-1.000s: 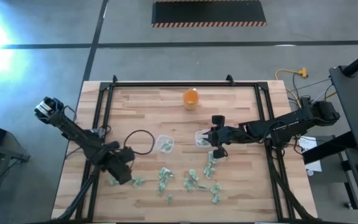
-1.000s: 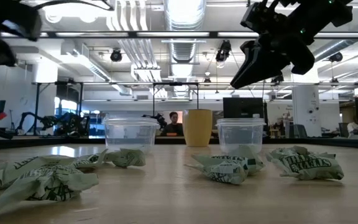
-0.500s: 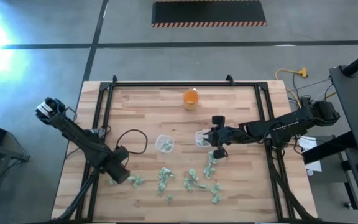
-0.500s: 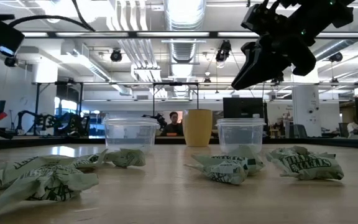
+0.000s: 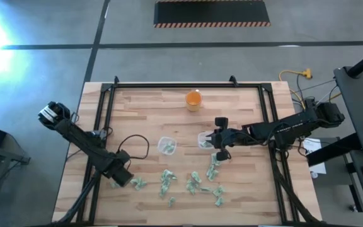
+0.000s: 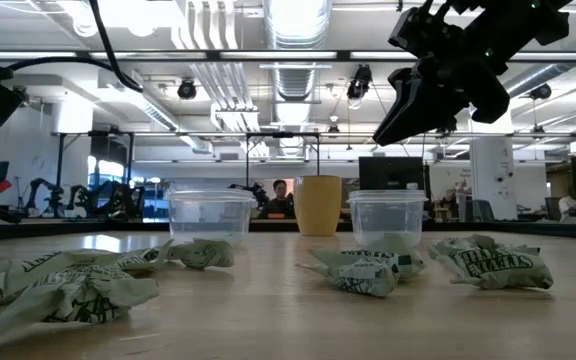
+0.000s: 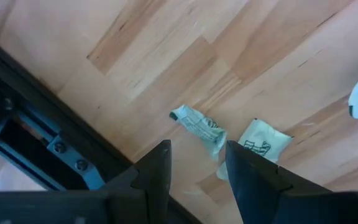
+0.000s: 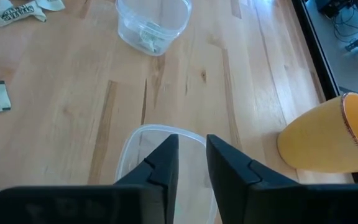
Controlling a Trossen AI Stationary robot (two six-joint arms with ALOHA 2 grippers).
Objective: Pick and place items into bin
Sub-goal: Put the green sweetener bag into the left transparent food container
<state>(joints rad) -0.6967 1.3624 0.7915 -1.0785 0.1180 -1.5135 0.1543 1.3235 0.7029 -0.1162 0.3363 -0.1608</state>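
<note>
Right jaws: the right gripper (image 5: pixel 217 153) hung over the right-hand clear tub (image 8: pixel 160 163) near the worktop's centre, fingers a narrow gap apart with nothing seen between them.
Left jaws: the left gripper (image 7: pixel 194 169) stood open and empty, low at about 8 o'clock on the worktop (image 5: pixel 150 107), just short of a crumpled green-and-white wrapper (image 7: pixel 197 126) and a second one (image 7: pixel 260 142) beside it.
Change: over the last second the left arm swung its head toward the 7 o'clock edge and came down to the leftmost wrapper; the right arm held its place above the tub.
Items: most wrappers (image 5: pixel 194 184) lay scattered toward 6 o'clock; one piece sat inside the left-hand clear tub (image 8: pixel 153 23).
Other: an orange cup (image 5: pixel 193 99) stood at 12 o'clock, well apart.
Meaning: the right side looked to have finished a drop, while the left looked lined up for its next pick; most of the pile was not yet binned.
</note>
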